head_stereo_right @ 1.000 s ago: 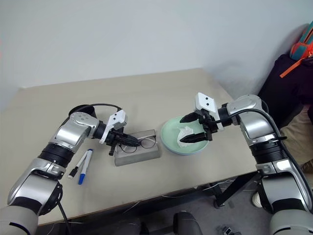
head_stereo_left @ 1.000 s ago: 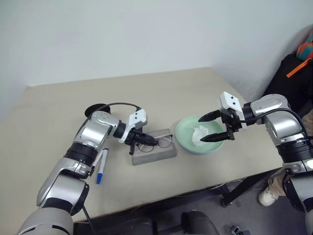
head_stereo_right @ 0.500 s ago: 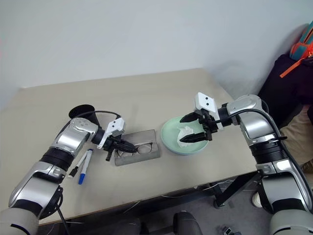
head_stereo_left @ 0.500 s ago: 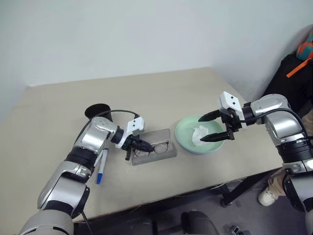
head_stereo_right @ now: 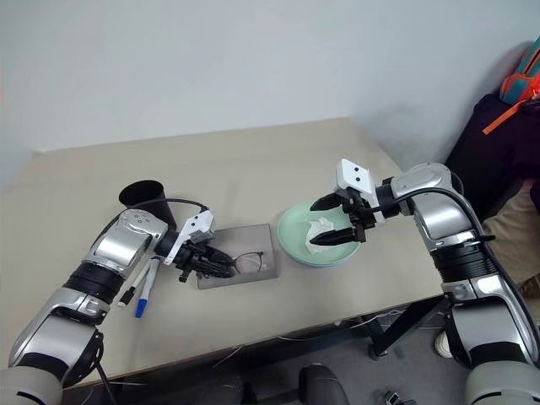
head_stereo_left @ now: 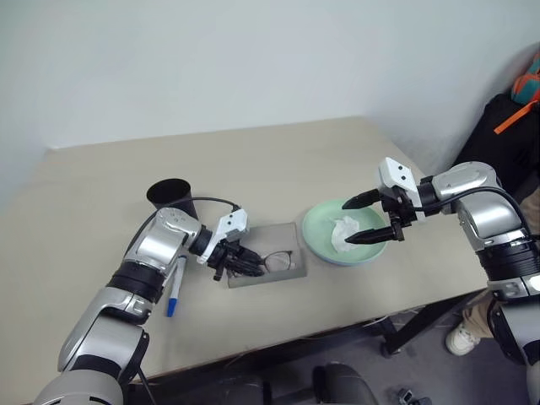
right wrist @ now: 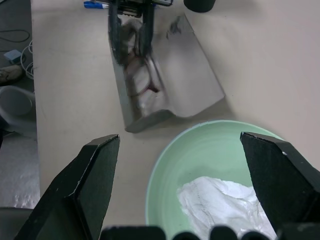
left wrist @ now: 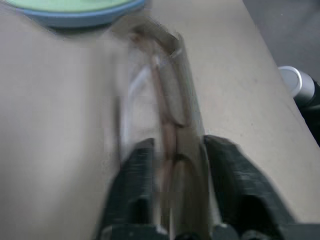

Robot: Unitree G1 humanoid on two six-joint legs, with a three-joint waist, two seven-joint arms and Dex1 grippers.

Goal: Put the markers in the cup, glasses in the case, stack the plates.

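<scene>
The glasses (head_stereo_left: 277, 261) lie in the open grey case (head_stereo_left: 283, 239). My left gripper (head_stereo_left: 245, 263) is at their left end, open, its fingers (left wrist: 135, 185) standing on either side of the frame. The black cup (head_stereo_left: 173, 196) stands upright behind my left arm. Two markers (head_stereo_right: 145, 291), one blue-capped and one black-capped, lie side by side on the table left of the case. The mint green plate (head_stereo_left: 316, 224) rests on the light blue plate (head_stereo_left: 337, 260) to the right of the case. My right gripper (head_stereo_left: 347, 224) hovers open over them, holding nothing.
A crumpled white tissue (head_stereo_left: 346, 229) lies in the green plate, under my right gripper. The table's front edge (head_stereo_left: 337, 325) runs close below the case and plates. A dark bag with orange straps (head_stereo_left: 515, 110) stands off the table at the right.
My left gripper has sunk and drawn back to the left, laying the glasses in the case, and its fingers have parted. The cup now shows behind the arm. My right arm has kept still.
</scene>
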